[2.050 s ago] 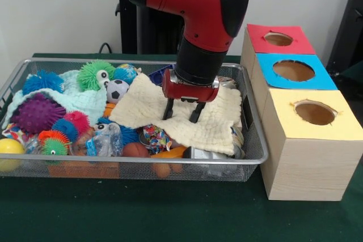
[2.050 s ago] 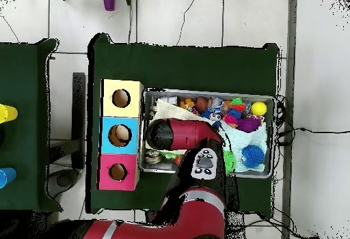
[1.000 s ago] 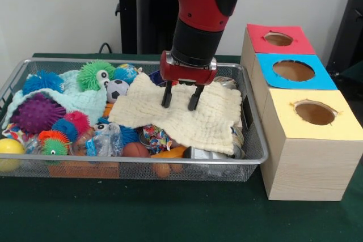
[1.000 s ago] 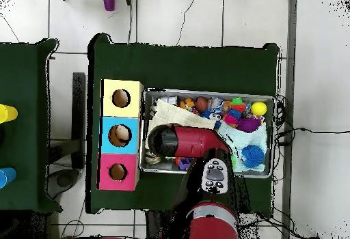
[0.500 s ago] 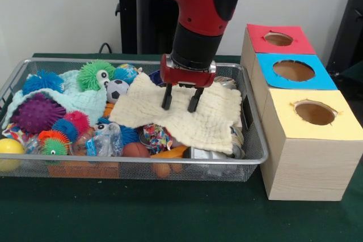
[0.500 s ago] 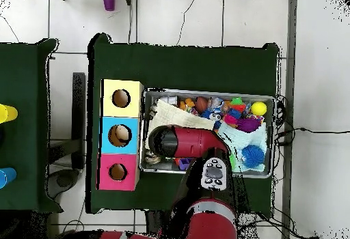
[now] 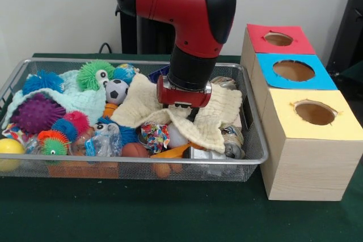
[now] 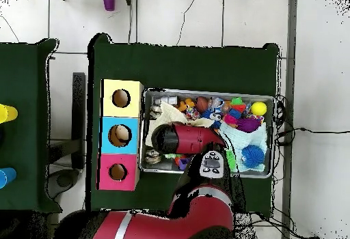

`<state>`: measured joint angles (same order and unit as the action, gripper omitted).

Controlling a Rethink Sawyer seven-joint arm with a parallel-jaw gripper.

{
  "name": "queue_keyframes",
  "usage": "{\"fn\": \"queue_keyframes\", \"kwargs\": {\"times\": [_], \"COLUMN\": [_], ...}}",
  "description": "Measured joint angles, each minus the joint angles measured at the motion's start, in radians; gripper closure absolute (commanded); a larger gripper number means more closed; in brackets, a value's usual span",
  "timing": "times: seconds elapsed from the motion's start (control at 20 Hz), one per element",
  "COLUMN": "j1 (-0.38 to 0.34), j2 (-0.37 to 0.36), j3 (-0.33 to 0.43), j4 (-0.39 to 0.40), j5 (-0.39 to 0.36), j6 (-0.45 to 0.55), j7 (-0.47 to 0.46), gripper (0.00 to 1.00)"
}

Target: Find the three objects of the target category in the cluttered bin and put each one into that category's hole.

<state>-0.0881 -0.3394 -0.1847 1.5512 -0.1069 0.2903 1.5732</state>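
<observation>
Pressing my end effector (image 7: 182,113) down into cream cloth (image 7: 212,118) at centre of wire bin (image 7: 249,157); fingers buried in bunched folds, so cannot tell spread. Red, blue, yellow hole boxes (image 7: 300,134) stand at frame right on counter (image 7: 170,213).

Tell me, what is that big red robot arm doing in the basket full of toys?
The red arm's gripper is pressed down into a cream cloth in the wire basket, and the cloth is bunched up around it. Spiky balls, such as a purple one, and a little soccer ball lie beside it. Three boxes with holes, red, blue and yellow, stand next to the basket.
</observation>
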Motion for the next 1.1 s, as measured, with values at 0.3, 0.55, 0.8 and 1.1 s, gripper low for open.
{"fn": "queue_keyframes", "kwargs": {"times": [0.3, 0.55, 0.8, 1.1], "j1": [0.001, 0.001, 0.003, 0.019], "j2": [0.005, 0.006, 0.016, 0.035], "j3": [-0.006, -0.007, -0.008, -0.026], "j4": [-0.012, -0.013, -0.014, -0.017], "j5": [0.001, 0.001, 0.001, 0.001], "j6": [0.0, 0.0, -0.01, -0.048], "j7": [0.0, 0.0, 0.0, 0.0], "gripper": [0.0, 0.0, 1.0, 1.0]}}
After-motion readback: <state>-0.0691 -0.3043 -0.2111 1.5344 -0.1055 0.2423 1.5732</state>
